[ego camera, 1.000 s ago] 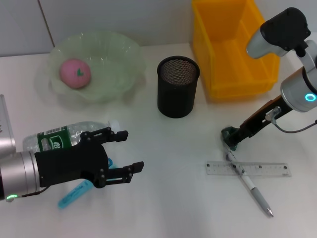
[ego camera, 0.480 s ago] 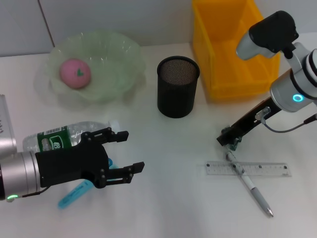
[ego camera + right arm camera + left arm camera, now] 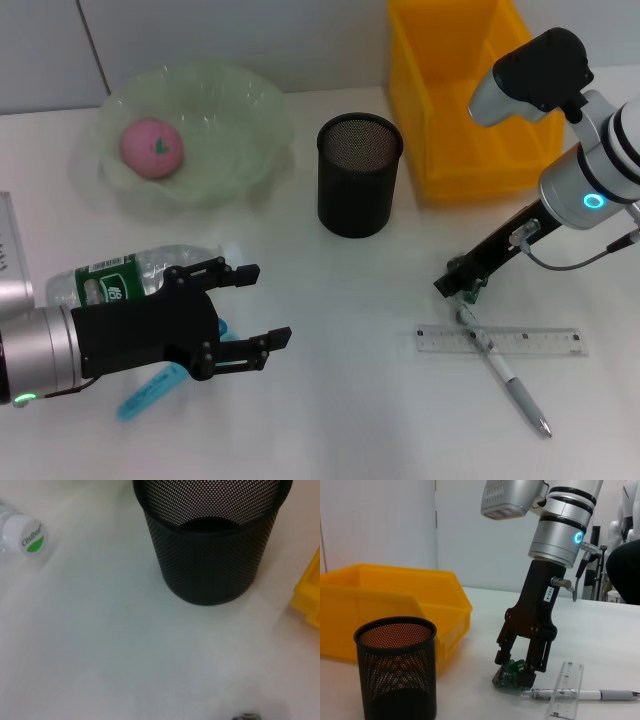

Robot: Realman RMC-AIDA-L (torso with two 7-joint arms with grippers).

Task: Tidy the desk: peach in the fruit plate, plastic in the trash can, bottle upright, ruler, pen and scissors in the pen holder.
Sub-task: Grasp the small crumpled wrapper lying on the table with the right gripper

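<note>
A white table (image 3: 330, 400) fills most of the head view, its surface plain and matte. Behind it rises a pale wall (image 3: 250, 40) crossed by one dark vertical seam (image 3: 92, 45). At the table's left edge sits a white boxy object (image 3: 6, 240) (cut off by the frame, so its kind is unclear). In the left wrist view a dark rounded shape (image 3: 625, 572) stands beyond the table's far end.

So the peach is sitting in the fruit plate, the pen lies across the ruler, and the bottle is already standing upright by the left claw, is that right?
Not quite. The bottle is not upright: the head view shows it lying on its side beside the left claw. The rest holds: the peach sits in the fruit plate, and the pen lies across the ruler.
</note>
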